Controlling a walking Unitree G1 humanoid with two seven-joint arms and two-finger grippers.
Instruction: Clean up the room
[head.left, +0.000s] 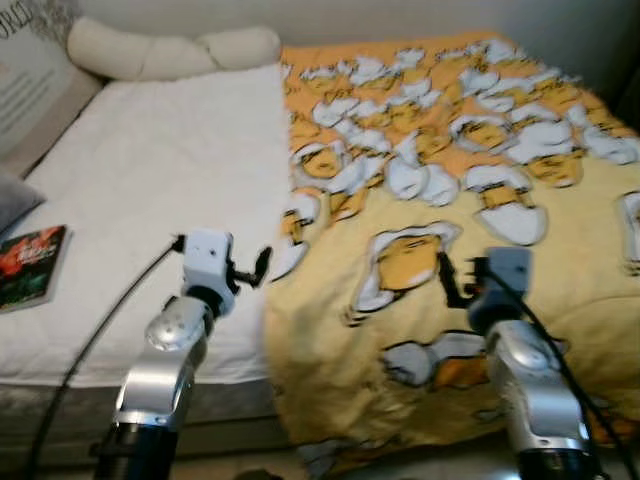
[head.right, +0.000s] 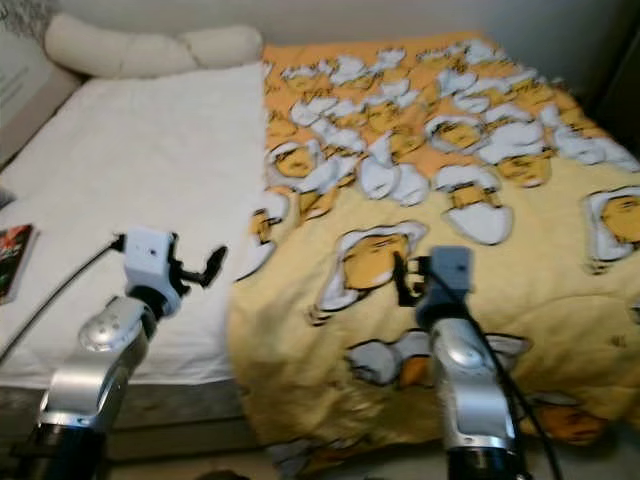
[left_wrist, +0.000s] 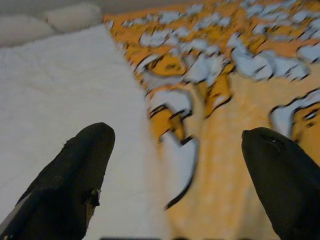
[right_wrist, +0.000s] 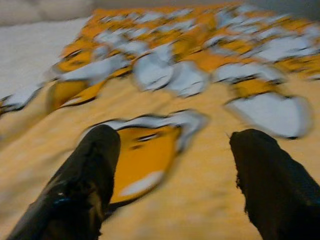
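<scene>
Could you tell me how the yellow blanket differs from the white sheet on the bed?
The yellow blanket carries a cartoon print; the white sheet is plain. The blanket covers the bed's right part and hangs over its front edge; the sheet lies flat on the left. A book rests on the sheet, none on the blanket. Both lie spread on the same bed.

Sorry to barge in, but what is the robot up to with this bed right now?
It stands at the bed's edge with both arms raised over it. The left pincer is open above the edge of the yellow patterned blanket, where it meets the white sheet. The right pincer is open over the blanket. Neither holds anything yet. A book lies on the sheet.
</scene>
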